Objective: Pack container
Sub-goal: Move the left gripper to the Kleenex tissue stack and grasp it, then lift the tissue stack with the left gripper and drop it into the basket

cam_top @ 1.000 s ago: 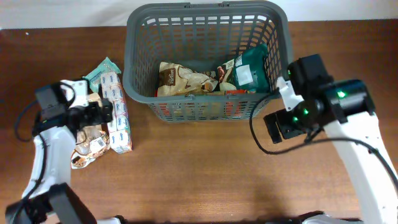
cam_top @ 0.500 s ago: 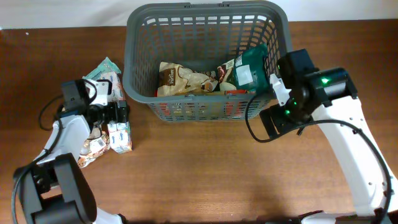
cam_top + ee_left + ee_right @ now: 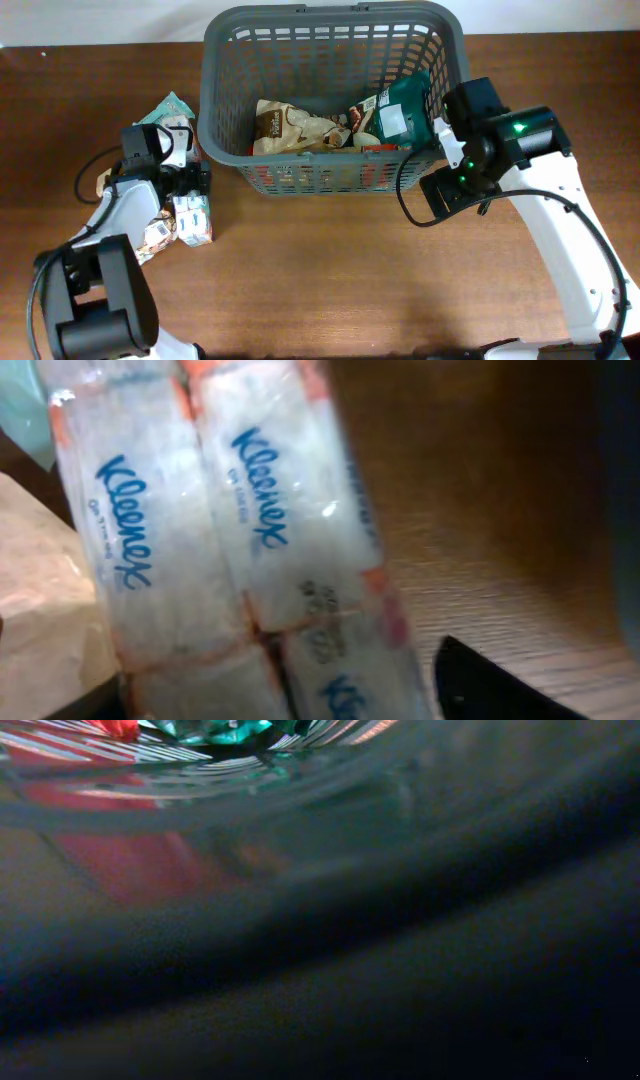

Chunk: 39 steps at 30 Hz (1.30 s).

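The dark grey basket [image 3: 330, 178] stands at the back middle of the table. It holds a brown packet [image 3: 290, 128] and a green packet [image 3: 400, 110]. A Kleenex tissue multipack [image 3: 192, 208] lies on the table left of the basket and fills the left wrist view [image 3: 230, 550]. My left gripper [image 3: 187, 180] is open and low over the pack, with one dark finger [image 3: 490, 685] beside it. My right gripper [image 3: 446, 148] is against the basket's right wall. Its view shows mostly blurred lattice [image 3: 300, 810] and darkness, with bits of red and green packets at the top, so its jaws are hidden.
A teal packet [image 3: 165, 108] lies behind the tissue pack. A brown and white packet [image 3: 150, 235] lies at its left, partly under my left arm. Bare brown table runs along the front.
My left gripper has moved right and down, onto the upper part of the tissue pack. My right arm has shifted left, closer to the basket's right wall.
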Motion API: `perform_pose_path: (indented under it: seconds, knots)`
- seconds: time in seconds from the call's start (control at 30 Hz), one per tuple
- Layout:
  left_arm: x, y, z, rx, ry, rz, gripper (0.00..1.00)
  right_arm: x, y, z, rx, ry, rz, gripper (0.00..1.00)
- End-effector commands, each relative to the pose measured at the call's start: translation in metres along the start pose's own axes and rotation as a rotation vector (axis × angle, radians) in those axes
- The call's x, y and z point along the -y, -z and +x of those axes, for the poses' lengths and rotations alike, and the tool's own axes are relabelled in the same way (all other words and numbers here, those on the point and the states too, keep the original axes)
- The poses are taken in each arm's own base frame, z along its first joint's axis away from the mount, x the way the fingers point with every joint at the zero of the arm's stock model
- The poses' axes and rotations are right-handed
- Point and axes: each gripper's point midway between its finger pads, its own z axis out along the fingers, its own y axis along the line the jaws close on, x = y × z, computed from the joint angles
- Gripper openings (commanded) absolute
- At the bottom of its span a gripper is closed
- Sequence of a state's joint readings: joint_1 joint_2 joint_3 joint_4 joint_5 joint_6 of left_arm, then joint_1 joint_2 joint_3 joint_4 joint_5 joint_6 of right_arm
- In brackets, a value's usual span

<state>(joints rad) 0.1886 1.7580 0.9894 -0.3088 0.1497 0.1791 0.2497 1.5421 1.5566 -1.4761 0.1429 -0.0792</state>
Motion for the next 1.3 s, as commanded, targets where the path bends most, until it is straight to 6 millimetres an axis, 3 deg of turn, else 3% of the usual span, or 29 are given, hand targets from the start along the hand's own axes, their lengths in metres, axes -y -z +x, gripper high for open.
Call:
perform_pose_path:
  seconds: [0.0,0.17,0.3,0.47,0.73,0.93,1.03,1.13,1.27]
  knots:
    - [-0.003,-0.007,0.001,-0.012,0.008,-0.016,0.61,0.011,-0.012,0.010,-0.079,-0.039,0.049,0.99]
    - [-0.003,-0.007,-0.002,-0.002,0.017,-0.018,0.49,0.011,-0.012,0.010,-0.079,-0.039,0.049,0.99]
    - [-0.005,-0.004,-0.006,0.009,0.028,-0.027,0.33,0.011,-0.012,0.010,-0.079,-0.039,0.049,0.99]
    - [-0.009,0.013,-0.024,0.068,0.025,-0.053,0.26,0.011,-0.012,0.010,-0.079,-0.039,0.049,0.99]
    - [-0.018,0.095,-0.081,0.280,0.005,-0.151,0.24,0.011,-0.012,0.010,-0.079,-0.039,0.049,0.99]
    - [-0.013,0.148,-0.091,0.378,-0.003,-0.175,0.23,0.011,-0.012,0.010,-0.079,-0.039,0.049,0.99]
    - [-0.022,0.172,-0.090,0.406,0.010,-0.254,0.23,0.011,-0.012,0.010,-0.079,-0.039,0.049,0.99]
    - [-0.029,0.212,-0.101,0.494,-0.007,-0.337,0.23,0.011,-0.012,0.010,-0.079,-0.039,0.049,0.99]
    - [-0.019,0.273,-0.125,0.630,-0.129,-0.379,0.20,0.011,-0.012,0.010,-0.079,-0.039,0.049,0.99]
